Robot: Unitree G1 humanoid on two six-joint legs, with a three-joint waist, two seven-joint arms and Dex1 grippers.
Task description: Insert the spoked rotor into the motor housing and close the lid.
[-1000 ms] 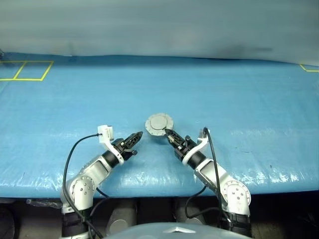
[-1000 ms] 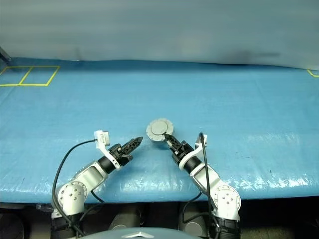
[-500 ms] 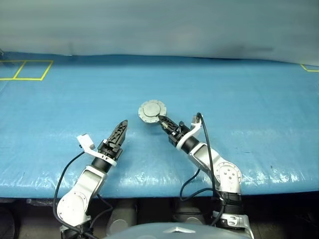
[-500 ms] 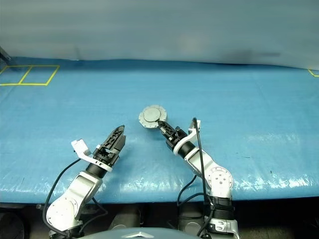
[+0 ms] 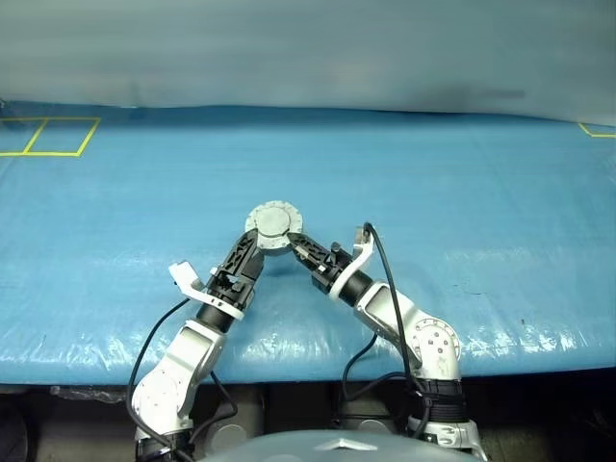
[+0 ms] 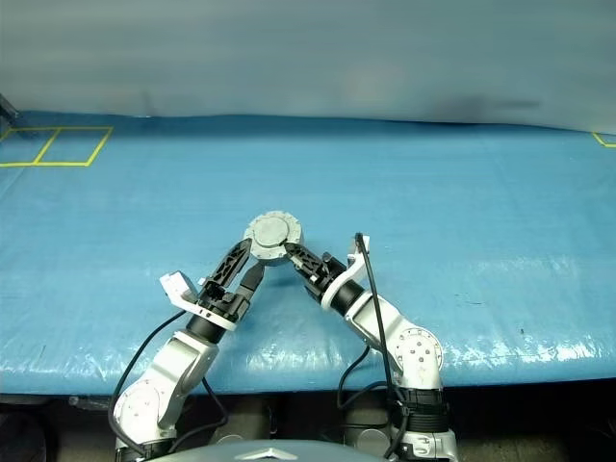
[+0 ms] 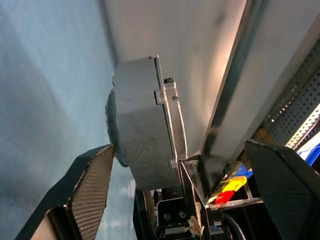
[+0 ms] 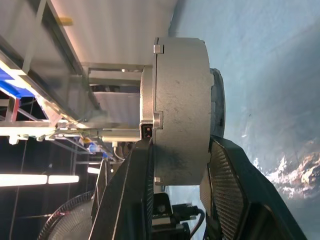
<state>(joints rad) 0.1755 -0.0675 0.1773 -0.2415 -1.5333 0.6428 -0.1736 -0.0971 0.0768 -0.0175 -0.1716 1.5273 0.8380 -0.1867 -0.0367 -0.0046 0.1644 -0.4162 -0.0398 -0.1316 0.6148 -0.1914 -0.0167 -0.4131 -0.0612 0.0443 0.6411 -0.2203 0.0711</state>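
The right end effector (image 5: 295, 241) pinches the motor housing (image 5: 273, 221) by its edge, one black finger (image 8: 131, 200) on each flat face of the round grey case. It holds the housing up above the blue-covered bench (image 5: 462, 202). In the right wrist view the housing (image 8: 180, 110) stands on edge between the two fingers, its thick plain rim turned toward the camera, with small tabs along one side. From the head views its round face with a notched outline and a paler centre looks upward and toward the camera.

The left end effector (image 5: 248, 258) has its two black fingers (image 7: 90, 185) spread wide, and it sits just beside the housing, on the opposite side from the right end effector. One left fingertip is close against the lower edge of the housing; I cannot tell whether it touches. The other finger stands well apart from it.

Both arms angle inward toward the housing, so the two end effectors meet under it in a shallow V.

Far from the housing, yellow tape lines (image 5: 48, 137) mark squares at the bench's far left corner. Another yellow mark (image 5: 597, 131) lies at the far right corner.
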